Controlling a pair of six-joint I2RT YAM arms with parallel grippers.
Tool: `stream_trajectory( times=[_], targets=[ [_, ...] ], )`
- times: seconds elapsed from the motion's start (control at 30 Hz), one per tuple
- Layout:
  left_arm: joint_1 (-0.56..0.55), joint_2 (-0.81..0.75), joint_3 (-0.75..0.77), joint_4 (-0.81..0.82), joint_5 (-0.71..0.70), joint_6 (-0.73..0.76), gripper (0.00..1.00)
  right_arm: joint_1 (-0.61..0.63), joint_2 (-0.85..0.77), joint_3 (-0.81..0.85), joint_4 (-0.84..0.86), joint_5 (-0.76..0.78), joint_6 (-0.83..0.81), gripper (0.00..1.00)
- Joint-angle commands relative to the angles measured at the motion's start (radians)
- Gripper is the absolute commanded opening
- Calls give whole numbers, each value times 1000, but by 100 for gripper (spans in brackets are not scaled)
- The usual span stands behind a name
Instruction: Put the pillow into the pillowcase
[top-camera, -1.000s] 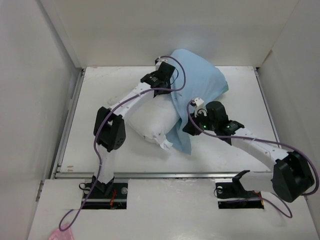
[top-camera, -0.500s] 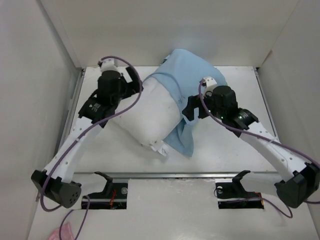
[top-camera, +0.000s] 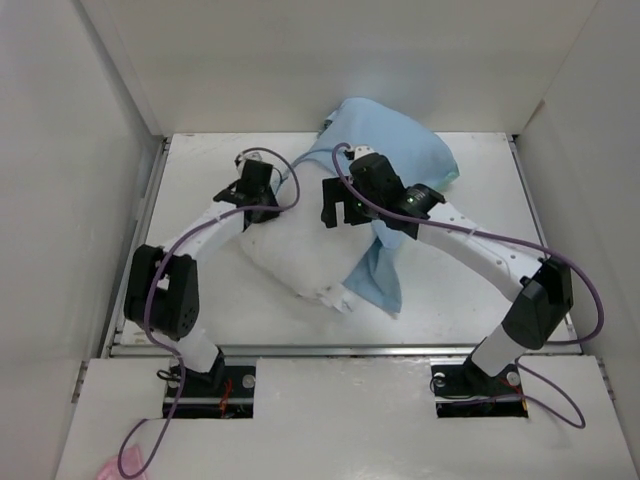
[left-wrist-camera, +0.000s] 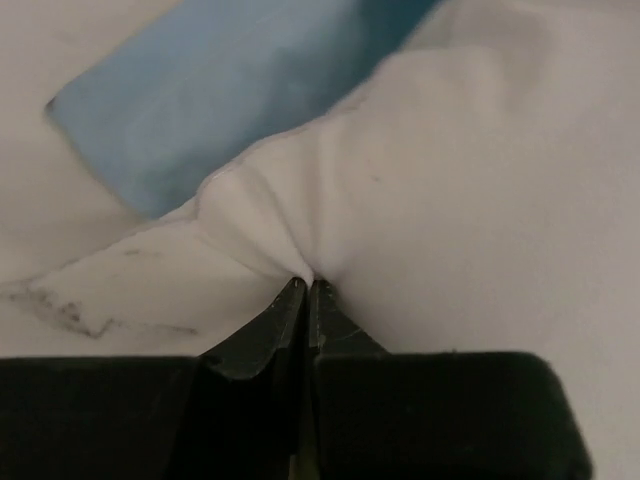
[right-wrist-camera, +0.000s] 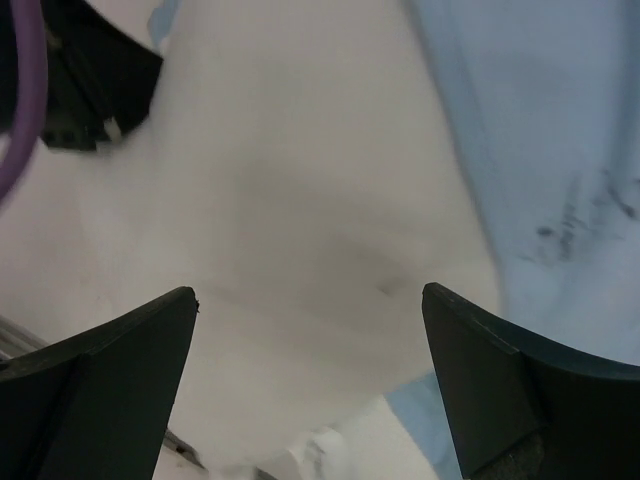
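Pillow: I see the large plump white fabric pillow (top-camera: 295, 250) lying on the white counter (top-camera: 200, 300). Its near pointed corner is bare and its far end sits under blue cloth.
Pillowcase: The thin, floppy pale blue fabric pillowcase (top-camera: 395, 150) covers the pillow's far-right part. One loose flap trails down the pillow's right side onto the counter. Only the pale blue face shows to me.
Left pincer: My left pincer (left-wrist-camera: 305, 285) is at the pillow's left edge. Its tips are pressed together on a small pinched fold of the white pillow fabric, and puckers spread out from the pinch.
Right pincer: My right pincer (right-wrist-camera: 308, 292) hangs over the pillow's middle, just beside the pillowcase's edge. Its fingers are spread wide with nothing between them. I cannot tell whether the tips touch the pillow.
Left wrist view: Beyond the pinched fold, a strip of the pillowcase crosses the upper left. A scuffed patch of counter lies to the left of the pillow.
Right wrist view: The white pillow fills the gap between the fingers. The pillowcase, marked with a few dark smudges, lies to the pillow's right. A black part of the left arm (right-wrist-camera: 90, 90) with its purple cable (right-wrist-camera: 28, 90) sits past the pillow's left side.
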Motion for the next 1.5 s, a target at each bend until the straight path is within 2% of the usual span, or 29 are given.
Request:
stream_trajectory(
  times=[0.0,0.1,0.2,0.23,0.27,0.37,0.4,0.5,0.63,0.7,0.77,0.8,0.83,0.87,0.9,0.93,0.97,1.03,1.07,1.2,1.27,1.3,1.37,1.47],
  targets=[
    [-202,-125,-98,19,167,-25,0,15,-12,95,-47,71,34,100],
    [-314,-205,-159,41,222,-68,3,33,-1,108,-82,104,34,100],
    [-363,-242,-168,29,204,-88,16,55,-1,117,-127,167,43,100],
    [-363,-257,-159,14,204,-88,25,55,-1,117,-156,178,43,100],
    [-372,-257,-144,3,182,-88,50,55,-1,117,-167,195,72,100],
    [-372,-308,-132,-54,119,-88,66,64,8,82,-210,307,120,100],
    [-372,-322,-123,-71,68,-88,79,64,23,82,-222,347,157,100],
    [-360,-409,-150,-97,9,-110,100,64,103,79,-231,532,184,100],
    [-287,-447,-216,-112,0,-134,100,64,284,132,-222,628,195,100],
    [-251,-460,-237,-121,-16,-154,100,64,353,157,-242,628,217,100],
    [-228,-474,-277,-108,-16,-154,100,55,371,123,-195,587,217,93],
    [-196,-483,-286,-83,-16,-144,100,44,371,62,-161,551,217,85],
    [-182,-483,-305,-60,5,-107,100,35,321,28,-95,527,217,74],
    [-167,-471,-305,-30,28,-78,100,23,289,-5,-61,505,192,40],
    [-138,-443,-316,8,53,-47,100,0,254,-38,-31,476,192,16],
    [-126,-420,-316,77,87,-16,100,-10,214,-94,-3,465,172,0],
    [-115,-391,-293,96,192,22,100,-19,131,-119,46,456,127,0],
    [-115,-305,-268,178,254,94,100,-32,54,-162,74,422,74,0],
    [-115,-276,-268,206,274,116,100,-33,-14,-174,101,410,47,0],
    [-127,-115,-141,254,286,203,100,-62,-124,-194,129,292,-62,0],
    [-153,-25,-74,254,309,249,100,-71,-159,-194,158,237,-88,0],
    [-153,-3,-73,263,309,260,100,-71,-159,-194,158,223,-88,0],
    [-174,45,-49,305,400,278,100,-80,-170,-182,149,201,-110,0],
    [-187,97,0,339,427,278,100,-89,-179,-162,158,186,-122,0]
  ],
)
